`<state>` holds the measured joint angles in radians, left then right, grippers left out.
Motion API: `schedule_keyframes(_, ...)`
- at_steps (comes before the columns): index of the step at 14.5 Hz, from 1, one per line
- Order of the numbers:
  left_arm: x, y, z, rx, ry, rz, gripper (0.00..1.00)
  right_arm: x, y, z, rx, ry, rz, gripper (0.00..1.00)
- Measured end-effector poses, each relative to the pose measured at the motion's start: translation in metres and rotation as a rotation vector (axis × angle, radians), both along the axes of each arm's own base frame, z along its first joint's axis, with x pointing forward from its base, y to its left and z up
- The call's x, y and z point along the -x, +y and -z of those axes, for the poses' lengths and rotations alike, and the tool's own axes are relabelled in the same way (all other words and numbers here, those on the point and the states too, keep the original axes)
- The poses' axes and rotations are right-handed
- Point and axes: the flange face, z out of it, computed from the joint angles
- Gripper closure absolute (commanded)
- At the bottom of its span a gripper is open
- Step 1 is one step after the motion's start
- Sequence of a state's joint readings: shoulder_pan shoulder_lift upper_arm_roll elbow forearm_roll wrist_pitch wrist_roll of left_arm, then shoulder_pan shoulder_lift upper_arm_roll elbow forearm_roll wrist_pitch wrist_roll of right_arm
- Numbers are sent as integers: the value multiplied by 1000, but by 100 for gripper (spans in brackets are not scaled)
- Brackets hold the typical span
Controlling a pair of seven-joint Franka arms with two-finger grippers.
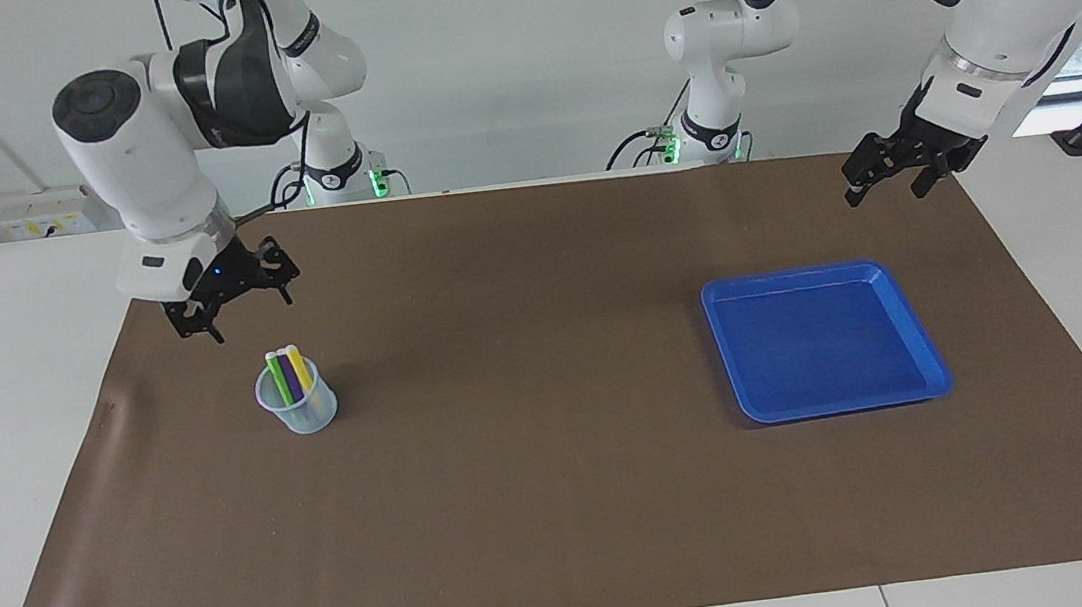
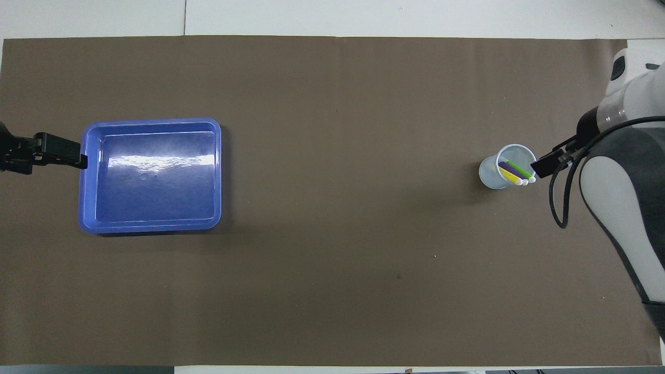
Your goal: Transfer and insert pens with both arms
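The green, purple and yellow pens (image 1: pixel 290 372) stand together, pale caps up, in a clear plastic cup (image 1: pixel 301 411) at the right arm's end of the brown mat. The overhead view also shows the pens (image 2: pixel 514 174) in the cup (image 2: pixel 491 174). My right gripper (image 1: pixel 246 314) hangs open and empty above the mat, just beside the cup on the robots' side; it also shows in the overhead view (image 2: pixel 545 165). My left gripper (image 1: pixel 887 195) is open and empty, raised over the mat's edge beside the blue tray; it also shows in the overhead view (image 2: pixel 60 153).
An empty blue tray (image 1: pixel 915 324) lies on the mat toward the left arm's end, also in the overhead view (image 2: pixel 150 208). The brown mat (image 1: pixel 534 425) covers most of the white table. The white bases of my two arms, with green lights, stand at the robots' edge.
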<state>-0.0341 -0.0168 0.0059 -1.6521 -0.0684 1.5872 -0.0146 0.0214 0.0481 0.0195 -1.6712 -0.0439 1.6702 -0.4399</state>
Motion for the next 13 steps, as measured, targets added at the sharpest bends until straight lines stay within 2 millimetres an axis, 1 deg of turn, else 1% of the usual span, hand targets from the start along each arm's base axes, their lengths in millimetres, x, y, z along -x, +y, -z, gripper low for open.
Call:
schedule_keyframes(3, 2, 4, 3, 0, 17, 9, 0, 14, -5, -55, 5, 19, 78, 0)
schedule_keyframes(5, 1, 4, 3, 1, 17, 10, 0, 24, -11, -78, 10, 35, 140, 0)
schedule_keyframes(6, 1, 4, 3, 1, 18, 10, 0, 27, -14, -82, 13, 40, 178, 0)
schedule_keyframes(7, 2, 4, 4, 1, 18, 11, 0, 30, -18, -81, 16, 50, 213, 0)
schedule_keyframes(11, 2, 3, 4, 0, 21, 12, 0, 31, -23, -70, 24, 79, 275, 0)
schedule_keyframes(13, 2, 3, 4, 0, 21, 13, 0, 31, -32, -70, 24, 79, 297, 0)
